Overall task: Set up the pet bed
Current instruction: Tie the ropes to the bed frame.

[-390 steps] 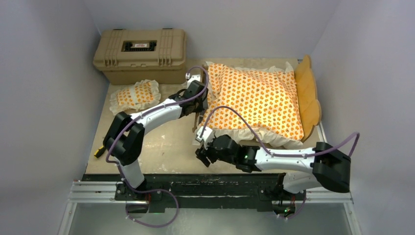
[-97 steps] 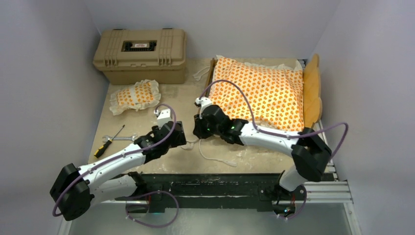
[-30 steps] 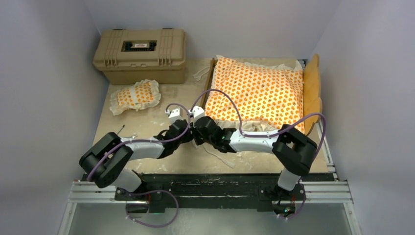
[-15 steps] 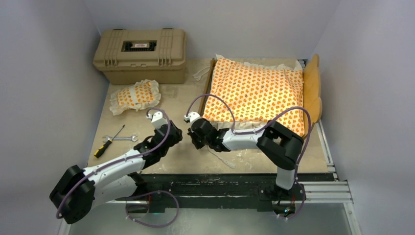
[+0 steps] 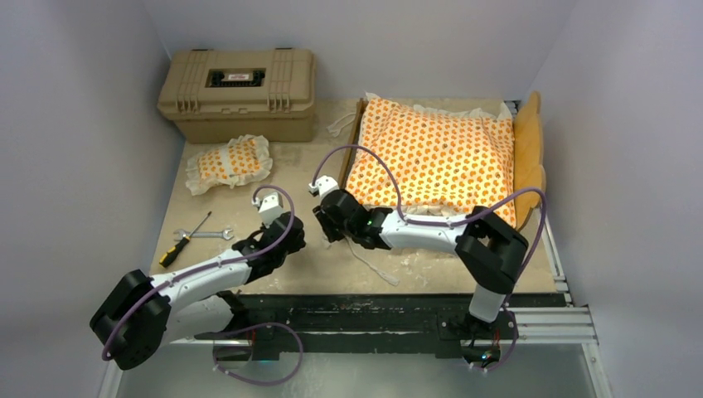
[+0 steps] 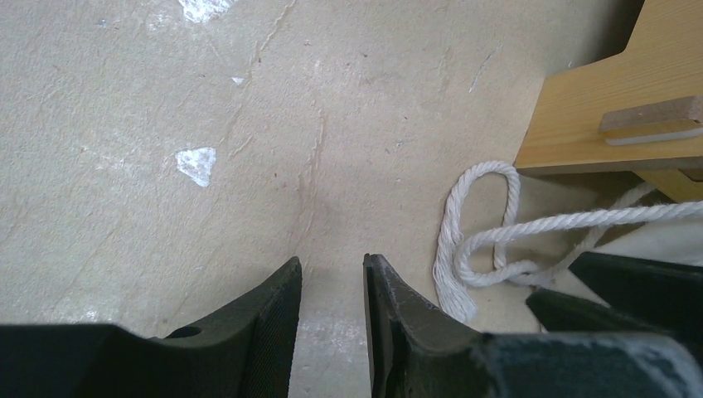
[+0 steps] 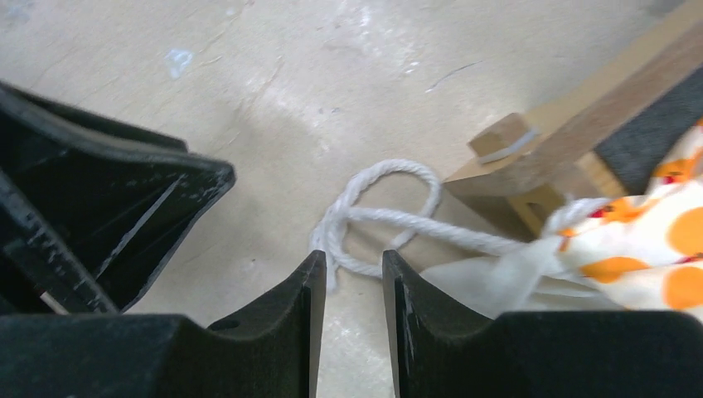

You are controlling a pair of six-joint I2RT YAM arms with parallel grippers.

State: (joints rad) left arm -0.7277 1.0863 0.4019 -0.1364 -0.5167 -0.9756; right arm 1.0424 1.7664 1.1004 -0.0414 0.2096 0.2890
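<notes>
Bench (image 5: 332, 166): everything is on it.

Bed: the frame (image 5: 528, 149) is at the right rear, headboard at the far right end. The mattress (image 5: 435, 162) is in the frame and looks seated, with its ruffle spilling over the near rail. Main step looks done.

Case (image 5: 238, 93): shut, in the back-left corner. Not part of the job.

Pillow (image 5: 230, 163): on the bench just in front of the case, well apart from the bed. It belongs at the headboard end, so that step is not yet done.

Left gripper (image 6: 332, 274): low over bare bench, jaws slightly apart, nothing between them.

Right gripper (image 7: 352, 269): low, facing the left one, jaws slightly apart and empty. The cord is just past its tips.

Cord (image 6: 448, 240): white rope running from the mattress's near-left corner, looped loosely on the bench beside the frame's corner post (image 6: 597, 108). Probably a tie for the mattress, which would explain why both grippers sit at this corner. Neither holds it. I can't tell whether it's knotted to the post.

Screwdriver (image 5: 186, 240) and wrench (image 5: 203, 235): at the left near edge, idle.
</notes>
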